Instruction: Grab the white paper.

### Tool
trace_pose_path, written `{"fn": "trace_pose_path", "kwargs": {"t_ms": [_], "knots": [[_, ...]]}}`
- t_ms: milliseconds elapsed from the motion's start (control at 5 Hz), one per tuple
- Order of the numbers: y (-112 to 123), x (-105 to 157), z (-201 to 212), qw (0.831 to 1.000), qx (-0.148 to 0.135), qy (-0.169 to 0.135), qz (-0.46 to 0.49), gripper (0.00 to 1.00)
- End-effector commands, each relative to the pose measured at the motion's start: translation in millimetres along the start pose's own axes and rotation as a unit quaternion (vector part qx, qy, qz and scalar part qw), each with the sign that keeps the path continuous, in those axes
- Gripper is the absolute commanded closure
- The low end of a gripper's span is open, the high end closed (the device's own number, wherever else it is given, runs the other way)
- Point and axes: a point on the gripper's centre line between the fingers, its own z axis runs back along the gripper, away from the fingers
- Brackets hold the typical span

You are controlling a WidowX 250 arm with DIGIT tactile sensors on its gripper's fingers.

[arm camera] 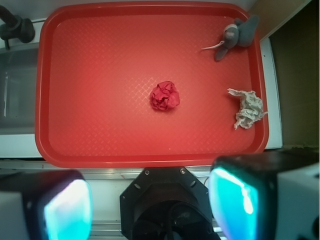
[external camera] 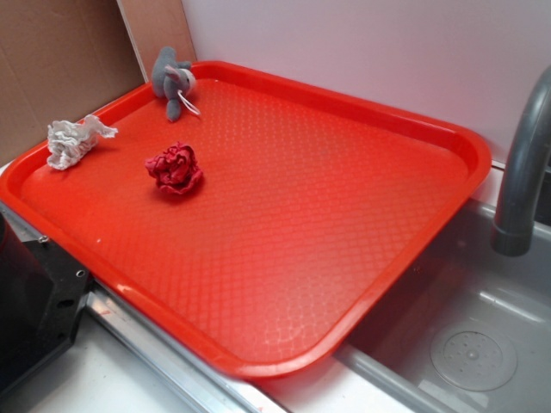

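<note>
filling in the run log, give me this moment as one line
phase: pre-grasp | hand: open, high above tray edge | white paper: untouched near tray rim | red paper wad: mid-tray | grey plush toy: corner

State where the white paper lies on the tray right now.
In the wrist view the white paper lies by the right rim of the red tray, below the grey plush toy and right of the red paper wad.

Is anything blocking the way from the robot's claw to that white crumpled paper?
Nothing visible. The tool hangs open above the tray's near edge; the white paper lies exposed by the rim, apart from the red wad and grey toy.
</note>
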Motion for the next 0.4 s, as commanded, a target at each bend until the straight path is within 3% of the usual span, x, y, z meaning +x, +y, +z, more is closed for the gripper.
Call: {"fn": "trace_pose_path", "kwargs": {"t_ms": [0, 200], "knots": [[0, 0, 0, 1.000, 0.000, 0.000, 0.000, 0.00], [51, 28, -52, 0.992, 0.011, 0.008, 0.125, 0.00]]}}
